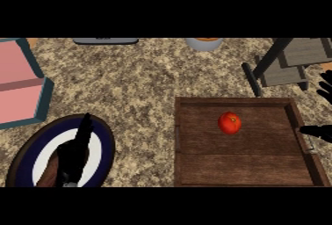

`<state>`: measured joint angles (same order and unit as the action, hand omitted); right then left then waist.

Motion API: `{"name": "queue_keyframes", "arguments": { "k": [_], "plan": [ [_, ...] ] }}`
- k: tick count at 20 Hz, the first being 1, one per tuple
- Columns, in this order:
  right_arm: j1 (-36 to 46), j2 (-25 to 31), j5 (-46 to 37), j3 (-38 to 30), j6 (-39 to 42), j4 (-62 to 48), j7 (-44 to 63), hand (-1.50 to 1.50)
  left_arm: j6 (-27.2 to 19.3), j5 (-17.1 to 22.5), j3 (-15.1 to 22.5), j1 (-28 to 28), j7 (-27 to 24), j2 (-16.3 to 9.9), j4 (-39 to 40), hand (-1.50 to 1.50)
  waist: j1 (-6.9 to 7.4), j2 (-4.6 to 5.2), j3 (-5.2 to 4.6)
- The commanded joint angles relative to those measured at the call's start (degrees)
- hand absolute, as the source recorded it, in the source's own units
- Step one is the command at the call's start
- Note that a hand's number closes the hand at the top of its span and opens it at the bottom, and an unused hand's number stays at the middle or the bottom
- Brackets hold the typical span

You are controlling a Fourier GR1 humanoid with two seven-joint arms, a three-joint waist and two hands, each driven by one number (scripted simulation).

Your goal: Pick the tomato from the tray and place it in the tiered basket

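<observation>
Right hand spread wide at tray edge, seemingly empty; reach left, close round tomato.

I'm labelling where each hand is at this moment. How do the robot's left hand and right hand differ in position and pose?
The left hand lies over the dark-rimmed plate at the lower left, fingers straight and pointing up the view; the right hand shows only partly at the right edge, fingers spread beside the wooden tray. The left is far from the tomato; the right is nearer. Both are black, open, and hold nothing.
</observation>
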<state>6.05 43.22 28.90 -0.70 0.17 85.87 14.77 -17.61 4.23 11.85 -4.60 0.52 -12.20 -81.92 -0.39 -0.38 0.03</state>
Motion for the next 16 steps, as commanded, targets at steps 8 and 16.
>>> {"name": "queue_keyframes", "arguments": {
  "k": [8,16],
  "plan": [
    [5.4,5.7,-16.0,10.5,-4.3,13.8,22.8,-1.5,0.0,-1.1,-0.7,0.4,-1.3,1.6,3.2,0.0,0.66,0.39,-0.1],
    [9.3,-1.9,-28.2,16.0,-4.6,14.7,31.9,-1.5,0.2,-2.1,-1.1,0.0,1.4,2.5,0.6,0.0,0.61,0.36,-0.05]
  ]
}}
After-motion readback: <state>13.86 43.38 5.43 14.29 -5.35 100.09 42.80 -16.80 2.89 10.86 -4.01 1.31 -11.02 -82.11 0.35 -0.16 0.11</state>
